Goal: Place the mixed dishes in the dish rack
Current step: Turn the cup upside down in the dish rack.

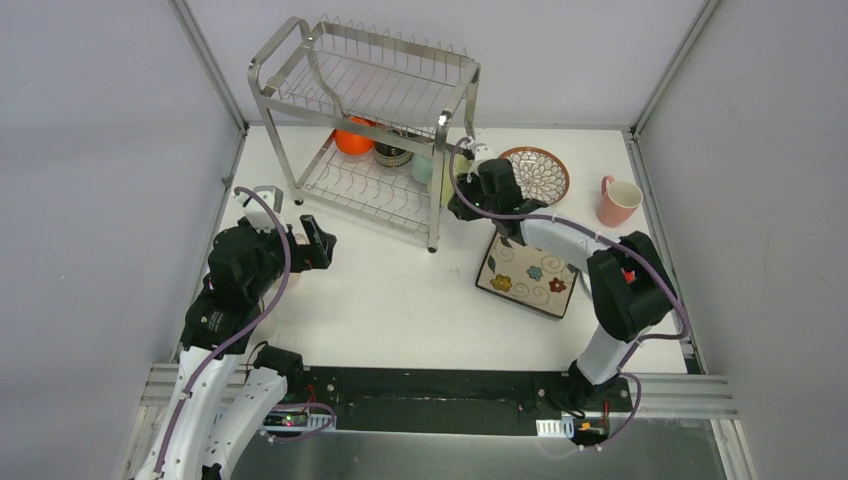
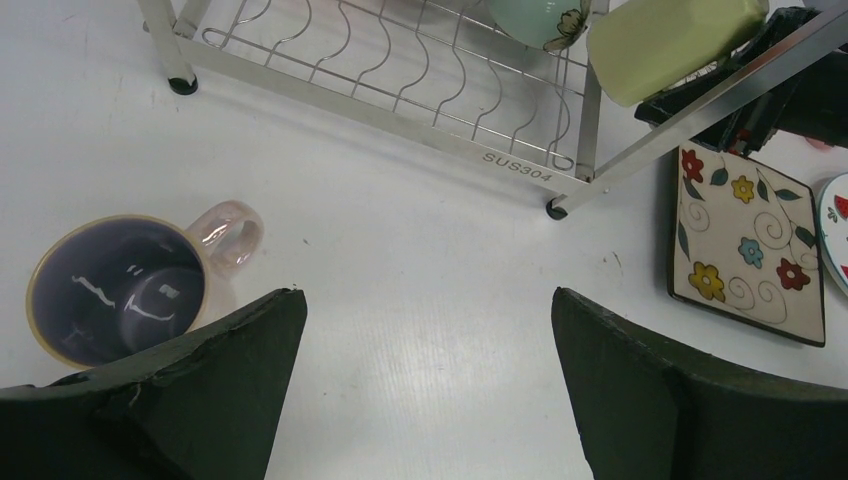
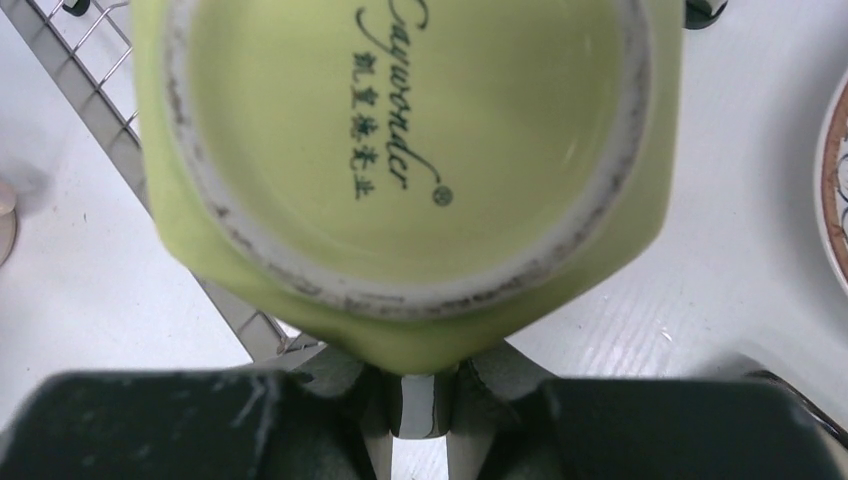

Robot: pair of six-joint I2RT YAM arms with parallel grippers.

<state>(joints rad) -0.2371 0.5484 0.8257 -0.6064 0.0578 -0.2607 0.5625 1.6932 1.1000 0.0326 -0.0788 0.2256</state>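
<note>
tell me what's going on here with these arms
Two robot arms are loading dishes into a wire rack. The right gripper holds a green mug at the rack's right end, not yet set down. The left gripper hangs open above the table beside a second mug. An orange bowl, a dark bowl and a mint bowl sit on the lower shelf. A square plate, a round plate and a pink mug wait on the table.
</note>
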